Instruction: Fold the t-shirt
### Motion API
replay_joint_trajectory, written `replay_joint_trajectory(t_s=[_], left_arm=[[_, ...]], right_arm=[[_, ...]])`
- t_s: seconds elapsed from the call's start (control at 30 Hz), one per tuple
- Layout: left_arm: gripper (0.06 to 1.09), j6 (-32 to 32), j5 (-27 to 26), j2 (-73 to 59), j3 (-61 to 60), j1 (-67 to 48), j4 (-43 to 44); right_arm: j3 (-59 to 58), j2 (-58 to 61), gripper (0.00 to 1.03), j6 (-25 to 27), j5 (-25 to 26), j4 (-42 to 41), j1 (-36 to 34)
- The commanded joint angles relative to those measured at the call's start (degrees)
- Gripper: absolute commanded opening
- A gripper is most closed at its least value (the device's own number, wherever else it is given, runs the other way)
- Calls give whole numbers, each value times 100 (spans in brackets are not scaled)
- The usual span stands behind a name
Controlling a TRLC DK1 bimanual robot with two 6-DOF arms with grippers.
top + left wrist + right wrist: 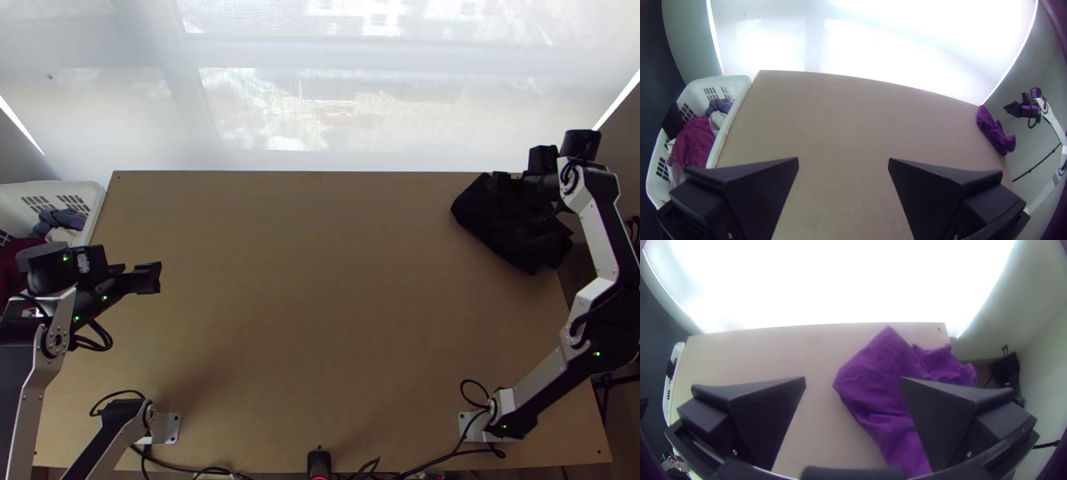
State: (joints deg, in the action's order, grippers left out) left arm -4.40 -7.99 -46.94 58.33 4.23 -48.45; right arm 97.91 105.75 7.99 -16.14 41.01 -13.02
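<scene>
The rumpled t-shirt point(512, 228) slants across the table's point(320, 320) far right corner. The right gripper point(852, 378) is far nearer it — open, empty — than the left gripper point(843, 158), likewise parted near the table's left edge.

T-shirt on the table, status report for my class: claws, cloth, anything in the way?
Left claw open, empty. Right claw open above the t-shirt. T-shirt rumpled at far right, partly overhanging table. Basket at left, well clear.

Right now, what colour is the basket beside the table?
The basket is white; the left wrist view shows it best.
</scene>
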Motion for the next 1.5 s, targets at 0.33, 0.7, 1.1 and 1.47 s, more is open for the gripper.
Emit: replay_joint_trajectory(t_s=[0.33, 0.7, 1.1, 1.47], left_arm=[[104, -210, 140, 1732, -1904, 526, 1593], [104, 106, 597, 4413, -4198, 394, 2955], [104, 115, 588, 4703, -4866, 394, 3526], [104, 194, 597, 4685, -5402, 456, 3614]], right_arm=[[-2724, -3448, 98, 133, 1227, 47, 1776], [-5950, -6199, 98, -896, 3697, -2766, 2418], [-8886, -9002, 98, -773, 3970, -4084, 2725], [-9246, -10593, 98, -2812, 3978, -2493, 2857]])
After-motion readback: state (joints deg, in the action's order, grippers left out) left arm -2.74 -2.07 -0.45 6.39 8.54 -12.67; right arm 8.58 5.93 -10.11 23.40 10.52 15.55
